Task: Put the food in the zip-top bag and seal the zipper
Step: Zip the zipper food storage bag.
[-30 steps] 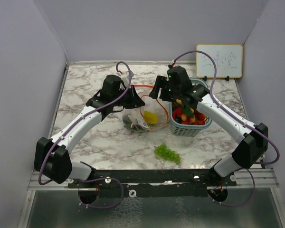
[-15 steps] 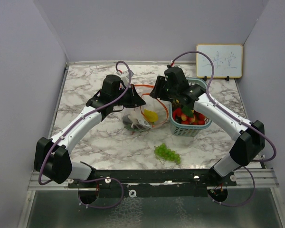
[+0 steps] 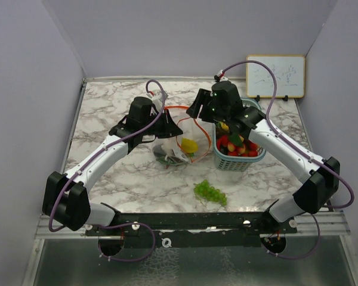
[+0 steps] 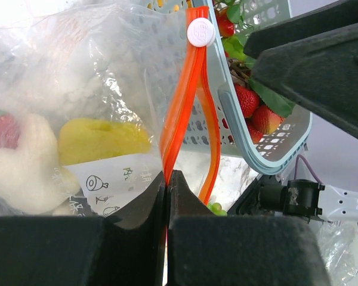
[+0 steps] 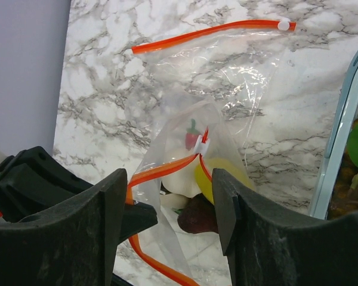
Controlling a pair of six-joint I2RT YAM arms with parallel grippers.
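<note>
The clear zip-top bag (image 3: pixel 182 143) hangs between the arms with its mouth partly open. My left gripper (image 4: pixel 167 179) is shut on the orange-red zipper (image 4: pixel 182 101) below its white slider (image 4: pixel 201 31); it also shows in the top view (image 3: pixel 169 126). Inside the bag are a yellow pepper (image 4: pixel 101 136), a red piece, white pieces and a dark piece (image 5: pixel 197 217). My right gripper (image 5: pixel 167 182) is open and empty just above the bag mouth, near the slider (image 5: pixel 201 143); it also shows from above (image 3: pixel 195 109). More food fills the teal basket (image 3: pixel 238 162). A green grape bunch (image 3: pixel 210 192) lies on the table.
A second orange strip with a white slider (image 5: pixel 215 33) lies flat on the marble behind the held bag. The basket rim (image 4: pixel 268 161) is close to the right of the bag. A small whiteboard (image 3: pixel 274 76) stands at the back right. Grey walls enclose the table.
My right gripper has shifted slightly back and up over the bag mouth, still open. My left gripper has kept its hold on the zipper and has barely moved.
</note>
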